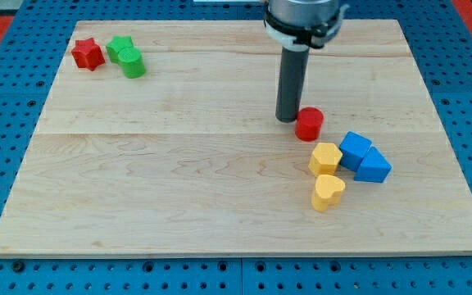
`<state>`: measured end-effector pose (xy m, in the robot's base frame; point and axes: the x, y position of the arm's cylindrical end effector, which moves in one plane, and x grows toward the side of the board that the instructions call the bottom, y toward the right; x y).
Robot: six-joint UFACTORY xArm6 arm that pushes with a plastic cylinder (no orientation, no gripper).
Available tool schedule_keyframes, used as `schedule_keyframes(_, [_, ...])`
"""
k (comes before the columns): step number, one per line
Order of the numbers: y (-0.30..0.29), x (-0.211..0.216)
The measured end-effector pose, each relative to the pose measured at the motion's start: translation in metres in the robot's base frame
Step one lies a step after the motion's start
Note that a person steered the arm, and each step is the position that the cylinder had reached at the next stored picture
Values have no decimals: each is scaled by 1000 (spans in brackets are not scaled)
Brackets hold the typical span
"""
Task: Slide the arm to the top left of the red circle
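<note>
My tip [288, 120], a plain dark rod end with no jaws, stands just left of the smooth red cylinder [308, 124] on the pale wooden board [179, 180]

Red star [88, 54] beside green blocks [126, 56]; yellow [326, 172], blue [362, 156] clustered.

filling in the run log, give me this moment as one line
tip: my tip just left of red circle, slightly above | contact: cannot tell | neighbours: yellow blocks, blue blocks lower right | goal: about reached
</note>
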<state>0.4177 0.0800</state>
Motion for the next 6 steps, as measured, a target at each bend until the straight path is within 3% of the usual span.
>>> schedule_keyframes(1, [21,-52])
schedule_keyframes(2, [100,-42])
schedule_keyframes(4, [3,-9])
schedule_keyframes(5, [-40,34])
schedule_keyframes(6, [-55,-7])
